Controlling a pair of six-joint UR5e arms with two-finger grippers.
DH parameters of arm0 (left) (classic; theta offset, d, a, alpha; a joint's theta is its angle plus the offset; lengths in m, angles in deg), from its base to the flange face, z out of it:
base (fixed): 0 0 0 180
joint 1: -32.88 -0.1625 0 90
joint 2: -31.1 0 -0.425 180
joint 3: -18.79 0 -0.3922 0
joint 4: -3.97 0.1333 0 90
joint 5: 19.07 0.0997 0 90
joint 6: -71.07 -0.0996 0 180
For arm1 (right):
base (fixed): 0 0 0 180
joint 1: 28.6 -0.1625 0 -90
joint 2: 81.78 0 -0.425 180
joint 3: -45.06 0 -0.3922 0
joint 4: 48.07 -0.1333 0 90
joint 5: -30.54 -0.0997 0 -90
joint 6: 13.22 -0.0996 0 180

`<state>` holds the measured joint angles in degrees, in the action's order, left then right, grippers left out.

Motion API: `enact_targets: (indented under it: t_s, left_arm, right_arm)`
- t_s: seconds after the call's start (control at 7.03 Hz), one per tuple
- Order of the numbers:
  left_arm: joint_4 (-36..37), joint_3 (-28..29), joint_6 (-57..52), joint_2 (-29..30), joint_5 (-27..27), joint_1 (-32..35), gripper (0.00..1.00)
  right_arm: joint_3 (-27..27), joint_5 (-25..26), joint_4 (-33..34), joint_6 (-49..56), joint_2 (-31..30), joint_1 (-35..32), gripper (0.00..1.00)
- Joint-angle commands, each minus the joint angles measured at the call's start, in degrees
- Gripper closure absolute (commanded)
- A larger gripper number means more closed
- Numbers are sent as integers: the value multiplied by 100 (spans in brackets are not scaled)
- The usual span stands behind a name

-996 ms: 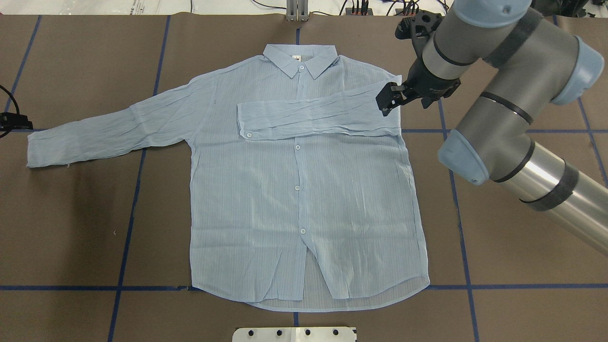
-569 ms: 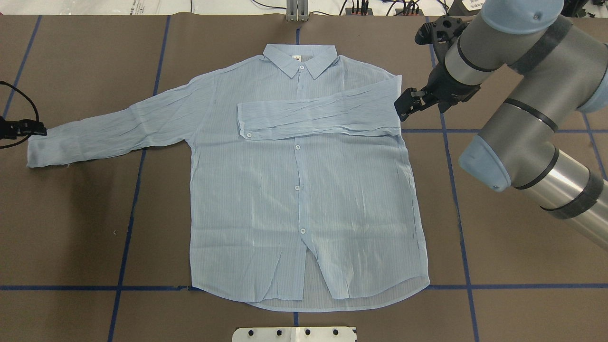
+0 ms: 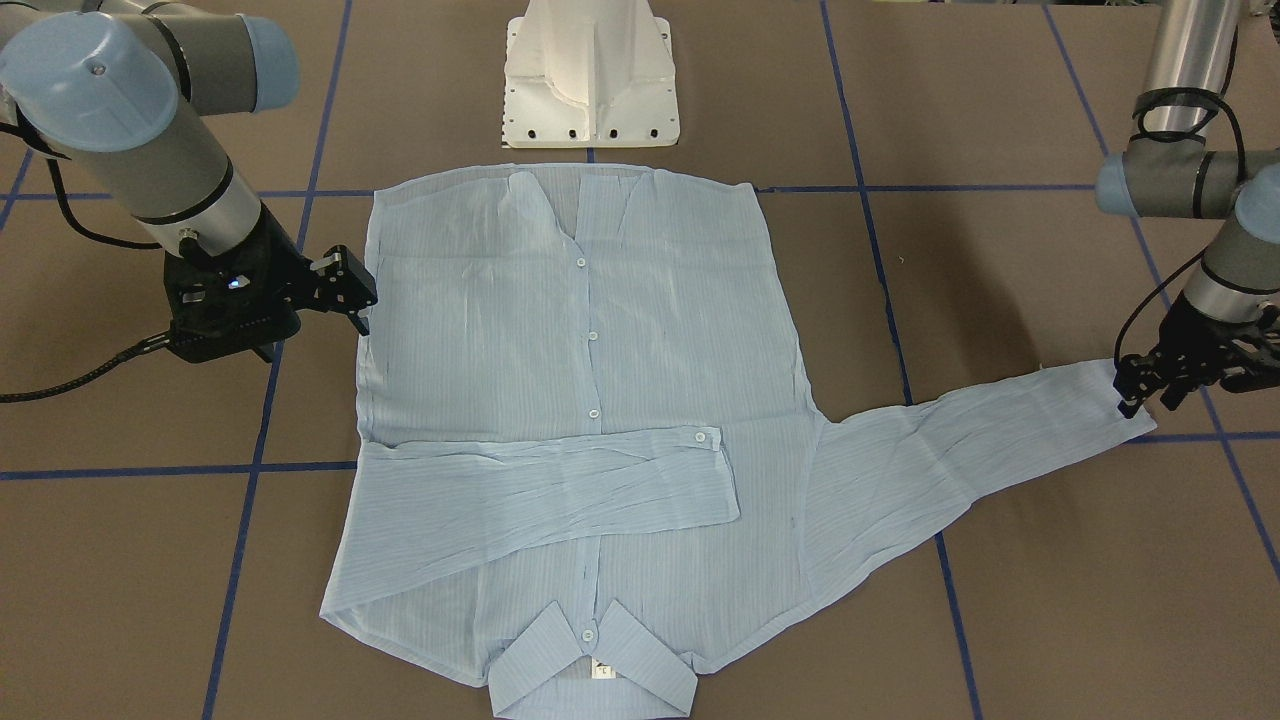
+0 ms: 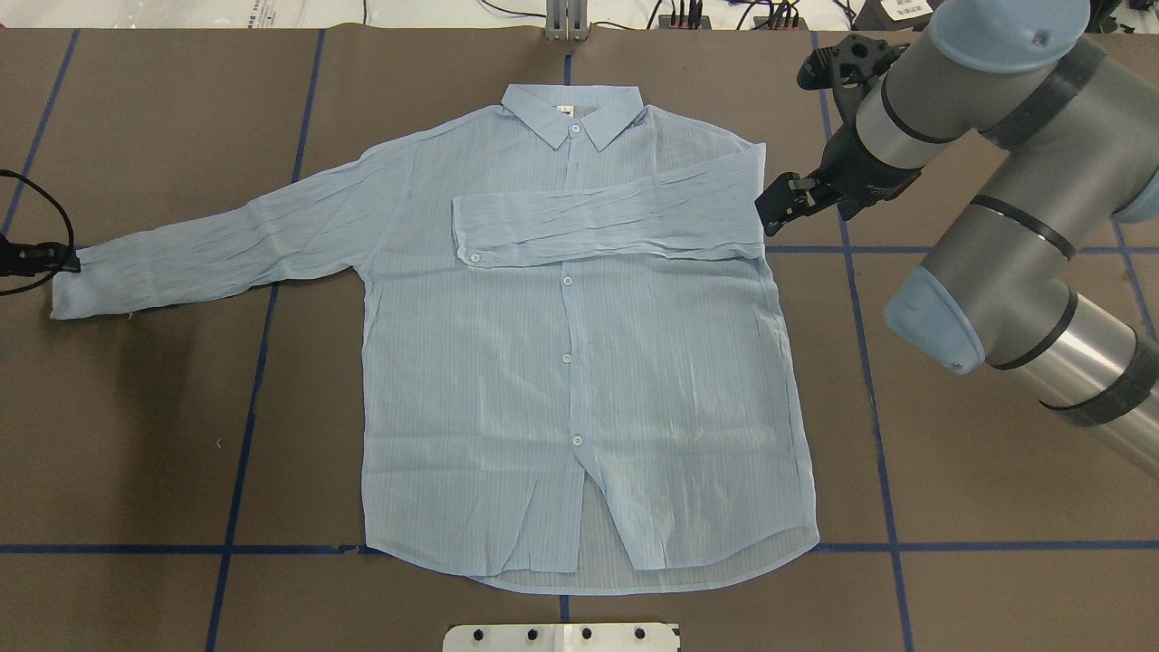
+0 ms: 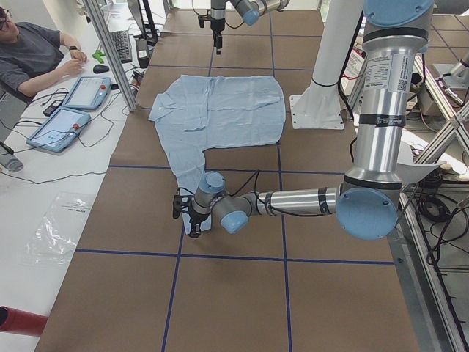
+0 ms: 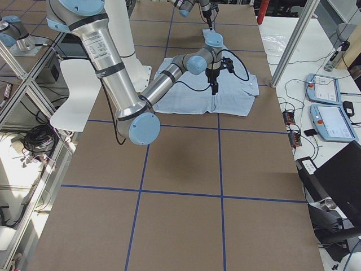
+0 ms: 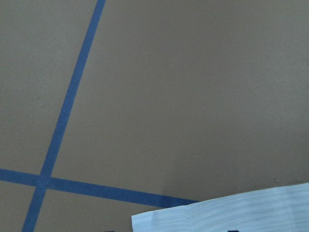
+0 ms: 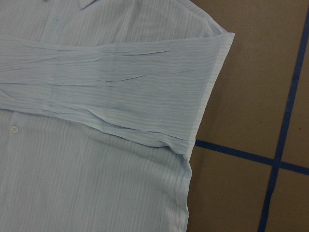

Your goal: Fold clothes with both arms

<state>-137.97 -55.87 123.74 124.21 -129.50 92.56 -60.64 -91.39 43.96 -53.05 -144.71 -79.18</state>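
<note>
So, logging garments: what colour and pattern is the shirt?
The shirt is light blue, finely striped; right wrist view.

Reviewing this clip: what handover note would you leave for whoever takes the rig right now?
Left gripper: open, at the cuff of the outstretched sleeve, no grasp visible.
Right gripper: open, empty, beside the shirt.
Shirt flat, front up, on the table.
Done: folded sleeve lies across the chest.
Left to do: fold the outstretched sleeve in, then the body.
</note>
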Motion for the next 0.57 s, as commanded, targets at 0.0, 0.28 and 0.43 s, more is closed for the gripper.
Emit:
enact_targets:
  t_s: [0.0, 0.28, 0.43]
  left_arm:
    - [0, 57, -20, 15, -5, 0, 41]
    - [0, 30, -11, 23, -5, 0, 65]
    - [0, 30, -11, 32, -5, 0, 81]
  right_arm:
    - [-38, 2, 8, -7, 9, 3, 0]
    - [-47, 11, 8, -16, 26, 3, 0]
    - [-38, 20, 8, -24, 26, 3, 0]
